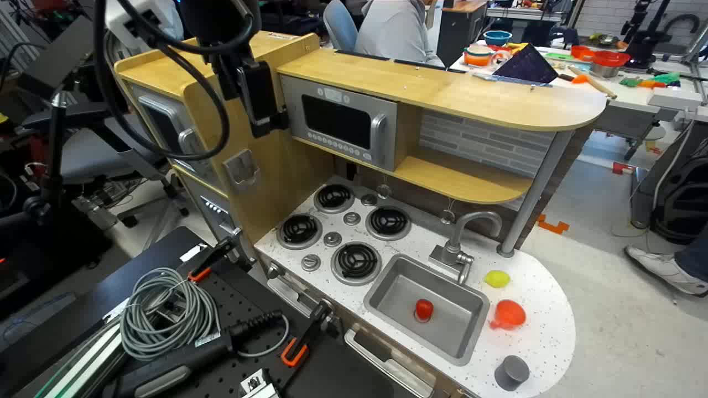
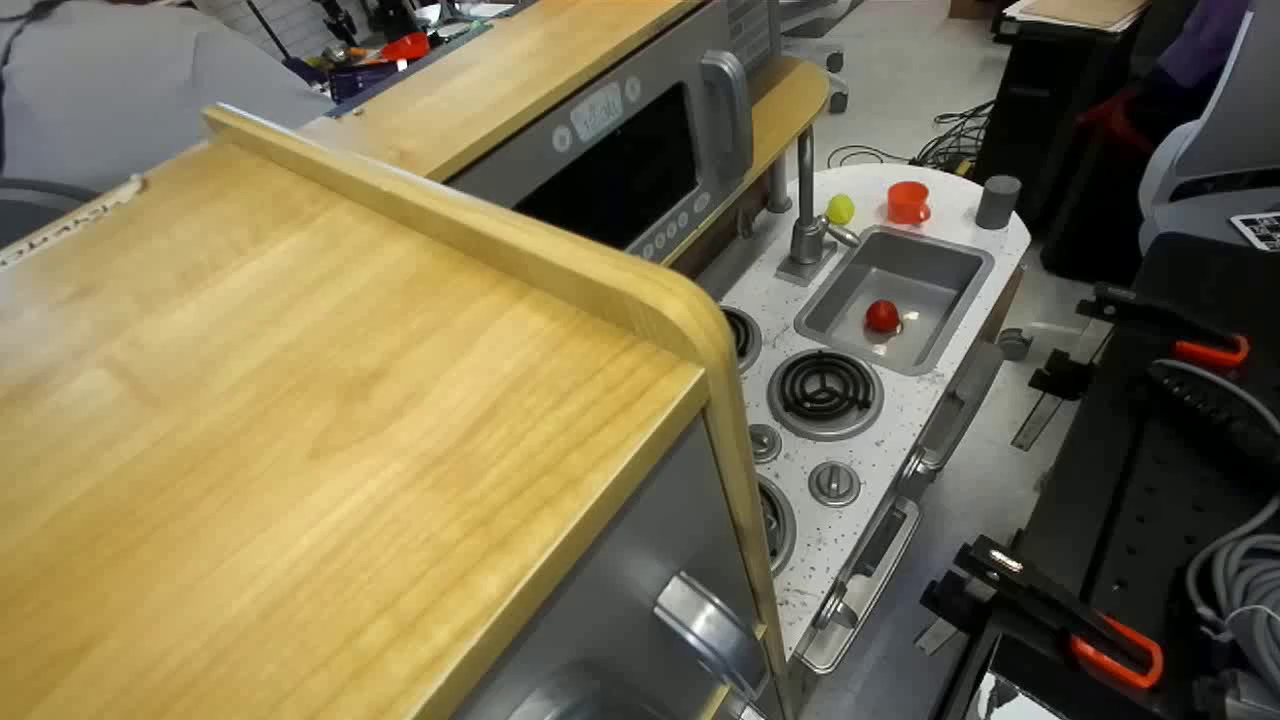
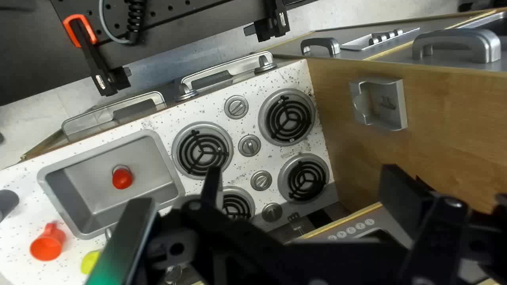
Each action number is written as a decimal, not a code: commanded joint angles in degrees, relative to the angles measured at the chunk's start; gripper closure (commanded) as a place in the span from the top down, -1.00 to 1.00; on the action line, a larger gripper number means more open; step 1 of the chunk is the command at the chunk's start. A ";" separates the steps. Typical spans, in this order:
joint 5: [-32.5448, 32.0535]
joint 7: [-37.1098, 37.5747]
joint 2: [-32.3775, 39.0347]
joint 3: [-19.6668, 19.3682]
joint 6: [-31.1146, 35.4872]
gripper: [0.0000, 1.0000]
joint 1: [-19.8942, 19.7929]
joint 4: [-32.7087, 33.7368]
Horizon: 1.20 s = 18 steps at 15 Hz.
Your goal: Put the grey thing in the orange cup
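Note:
The grey thing (image 1: 511, 373) stands on the white counter near its rounded end, and it also shows in an exterior view (image 2: 997, 203). In the wrist view the grey thing (image 3: 7, 202) is cut by the left edge. The orange cup (image 1: 509, 314) has a handle and stands between the grey thing and a yellow-green piece; it shows in an exterior view (image 2: 908, 203) and in the wrist view (image 3: 47, 243). My gripper (image 3: 301, 178) is open and empty, high above the stove end. My gripper (image 1: 265, 121) hangs beside the toy microwave, far from both things.
A grey sink (image 1: 381, 276) with a red piece (image 1: 424, 310) in it lies beside the cup. A tap (image 1: 470, 232) and a yellow-green piece (image 1: 496, 278) are behind. The microwave shelf (image 1: 343, 121), a post (image 1: 534, 193) and a tall wooden cabinet (image 2: 350, 400) stand around the counter.

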 commanded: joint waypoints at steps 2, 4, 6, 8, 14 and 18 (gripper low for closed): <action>0.06 -0.07 0.01 0.20 -0.14 1.00 -0.24 0.15; 0.06 -0.07 0.01 0.20 -0.14 1.00 -0.24 0.15; 0.06 -0.07 0.01 0.20 -0.14 1.00 -0.24 0.15; 0.06 -0.07 0.01 0.20 -0.14 1.00 -0.24 0.15; -0.23 -0.80 0.86 -0.26 2.14 1.00 -0.74 -1.21; -3.81 -0.23 5.43 -1.02 10.11 1.00 -3.88 -2.74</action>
